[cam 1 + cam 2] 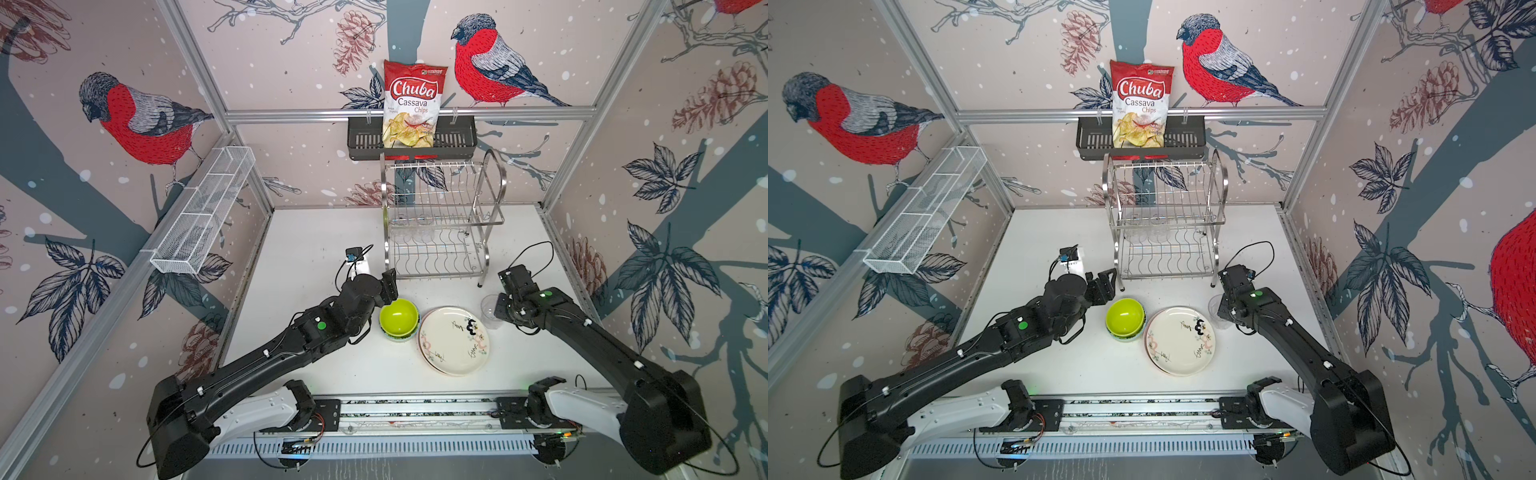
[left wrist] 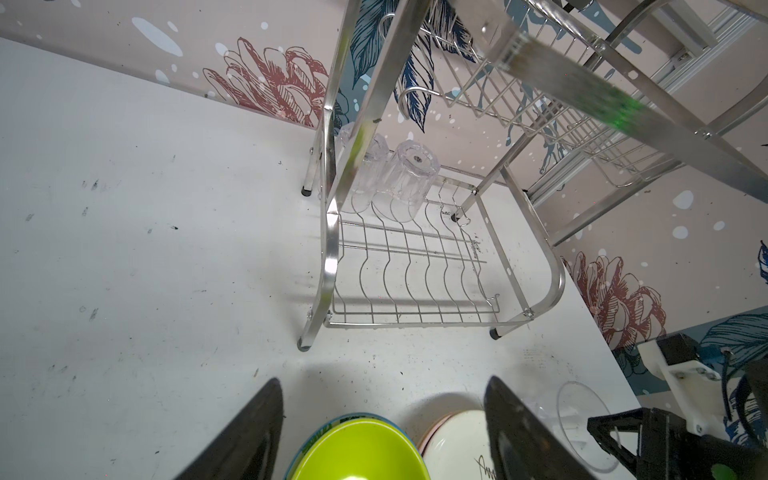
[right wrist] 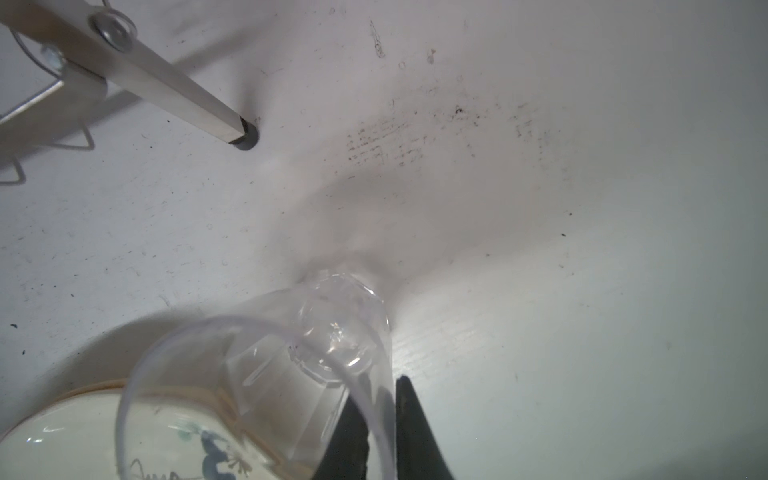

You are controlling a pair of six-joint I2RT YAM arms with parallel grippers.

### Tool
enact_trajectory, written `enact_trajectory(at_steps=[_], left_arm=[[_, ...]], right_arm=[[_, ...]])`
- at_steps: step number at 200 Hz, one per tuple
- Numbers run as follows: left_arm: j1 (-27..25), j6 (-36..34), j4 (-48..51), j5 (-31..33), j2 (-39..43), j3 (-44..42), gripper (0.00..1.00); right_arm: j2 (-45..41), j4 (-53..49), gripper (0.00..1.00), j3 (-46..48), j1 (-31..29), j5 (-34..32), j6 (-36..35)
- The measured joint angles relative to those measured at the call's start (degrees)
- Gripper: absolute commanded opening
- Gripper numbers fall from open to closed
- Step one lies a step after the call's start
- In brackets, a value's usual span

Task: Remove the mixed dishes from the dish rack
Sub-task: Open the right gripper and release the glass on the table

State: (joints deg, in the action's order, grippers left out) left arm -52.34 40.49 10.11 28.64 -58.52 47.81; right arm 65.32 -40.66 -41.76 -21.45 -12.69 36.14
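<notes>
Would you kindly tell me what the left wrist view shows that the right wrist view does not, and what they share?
Only left wrist: two upturned tumblers on the dish rack's lower tier, and the lime bowl. Only right wrist: how the right pincer straddles the upright tumbler's wall; its grip is unclear. Both: that tumbler, the cream doodled plate and part of the rack.

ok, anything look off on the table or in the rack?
Nothing stands out. Bowls and plates sit in neat stacks, one tumbler stands upright beside the plates with the right gripper astride its wall, two tumblers stand upside down in the rack. Only dark scuffs mark the table.
</notes>
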Motion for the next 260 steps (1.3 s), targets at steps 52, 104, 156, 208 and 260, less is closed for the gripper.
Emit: enact_trajectory(at_steps=[52,104,156,208,260], left_arm=[[0.11,0.11,0.02,-0.02,-0.24,0.00,0.75],[0.28,0.11,0.04,-0.02,-0.61,0.22,0.75],[0.46,0.15,0.07,-0.02,-0.85,0.31,0.76],[0.94,0.20,0.26,0.00,-1.29,0.33,0.76],[2.80,0.20,0.81,-0.31,-3.43,0.33,0.76]], right_arm=[[0.24,1.07,0.19,0.31,1.11,1.05,-0.24],[-0.35,1.16,0.33,-0.24,1.90,1.66,-0.46],[-2.29,0.22,0.47,-2.80,2.08,1.68,-1.42],[-5.81,-1.84,0.83,-6.23,2.08,1.70,-1.46],[-10.56,0.17,0.93,-8.39,-6.54,1.51,-1.44]])
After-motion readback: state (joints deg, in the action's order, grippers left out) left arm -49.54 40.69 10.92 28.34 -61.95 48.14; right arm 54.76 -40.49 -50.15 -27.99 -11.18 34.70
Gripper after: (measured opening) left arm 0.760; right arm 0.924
